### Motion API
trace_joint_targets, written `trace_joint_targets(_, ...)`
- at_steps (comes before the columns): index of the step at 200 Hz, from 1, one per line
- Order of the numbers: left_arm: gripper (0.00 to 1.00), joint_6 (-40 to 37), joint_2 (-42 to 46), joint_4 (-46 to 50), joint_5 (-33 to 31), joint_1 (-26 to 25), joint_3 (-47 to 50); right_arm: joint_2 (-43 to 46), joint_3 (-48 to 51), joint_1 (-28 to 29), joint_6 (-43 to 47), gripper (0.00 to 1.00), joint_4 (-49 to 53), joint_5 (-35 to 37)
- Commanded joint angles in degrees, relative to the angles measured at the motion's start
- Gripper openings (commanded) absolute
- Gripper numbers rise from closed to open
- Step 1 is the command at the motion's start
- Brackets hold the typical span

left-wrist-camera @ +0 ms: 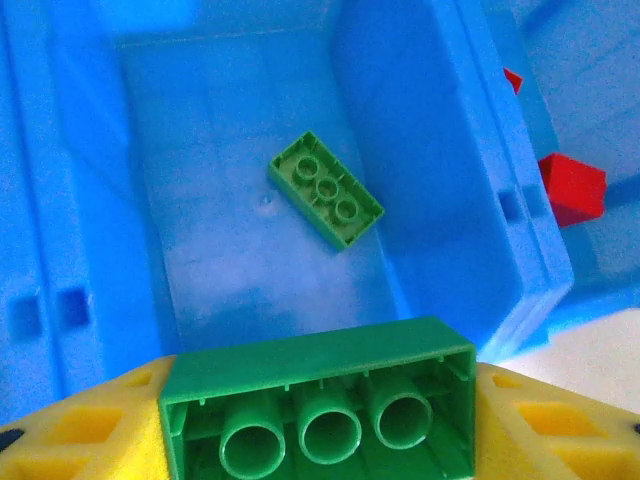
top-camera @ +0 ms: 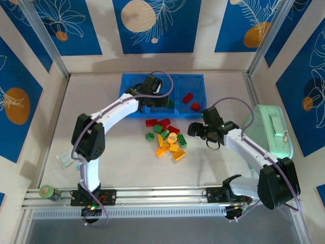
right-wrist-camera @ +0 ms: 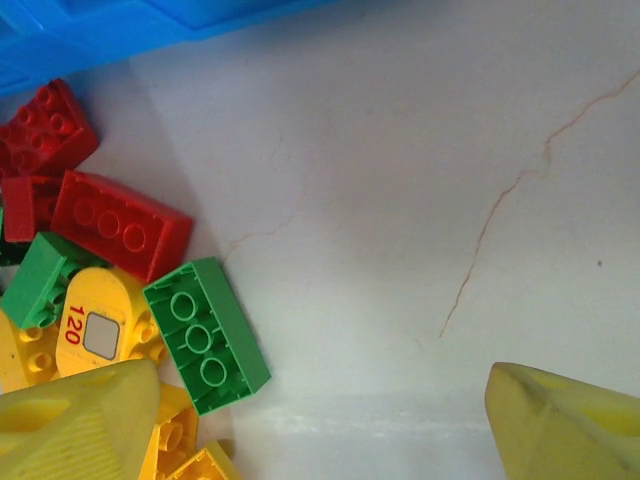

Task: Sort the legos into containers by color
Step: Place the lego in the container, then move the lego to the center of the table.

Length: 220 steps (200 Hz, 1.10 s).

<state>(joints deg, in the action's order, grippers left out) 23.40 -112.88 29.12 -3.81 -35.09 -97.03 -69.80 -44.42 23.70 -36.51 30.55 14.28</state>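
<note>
Now grips a green brick (left-wrist-camera: 318,400) in the left jaws over the middle bin (left-wrist-camera: 230,250); right jaws wide, empty. Risks bouncing it, perhaps, over among the red bricks (left-wrist-camera: 572,188).

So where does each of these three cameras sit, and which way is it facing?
Top external: fixed above and behind the arms, looking down on the table; left arm, right arm, blue tray and lego pile show.
Left wrist: on the left arm, looking down into the tray's middle bin; its left claw grips a green brick.
Right wrist: on the right arm, looking down at table beside the pile; the right claw stands open.
Shared: top and right wrist both show the pile.
</note>
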Motion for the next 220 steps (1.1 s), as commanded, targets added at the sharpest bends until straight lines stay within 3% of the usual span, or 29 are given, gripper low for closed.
trace_joint_targets(1, 0.59, -3.0, -2.9, 1.0, 2.3, 1.2, -6.0, 1.3, 0.7, 1.3, -0.9, 0.85, 0.6, -1.5)
trace_joint_targets(13, 0.63, -3.8, -4.7, 2.2, 2.7, 1.6, -9.1, 1.3, 0.7, 1.8, -1.0, 0.85, 0.7, -1.3)
trace_joint_targets(34, 0.85, -5.1, -6.7, 5.0, 2.4, 1.9, -13.7, 1.5, 0.3, 2.3, -1.2, 0.85, 1.2, -1.0)
trace_joint_targets(68, 0.94, -5.6, -3.2, 4.5, 1.6, 1.9, -11.3, 2.1, 0.1, 2.6, -1.2, 0.85, 1.7, -0.3)
trace_joint_targets(116, 0.88, -4.1, 10.6, -3.8, 2.3, 1.3, 9.7, 1.6, 0.4, 2.8, -1.4, 0.85, 1.1, -0.1)
trace_joint_targets(151, 0.76, -3.1, 17.9, -10.5, 1.9, 1.4, 27.7, 0.4, 1.0, 2.8, -1.4, 0.85, -0.5, -0.9)
trace_joint_targets(220, 0.68, 0.8, 14.1, -15.8, 4.4, 2.9, 33.5, -2.0, -0.2, 4.4, -2.0, 0.84, -0.9, -0.8)
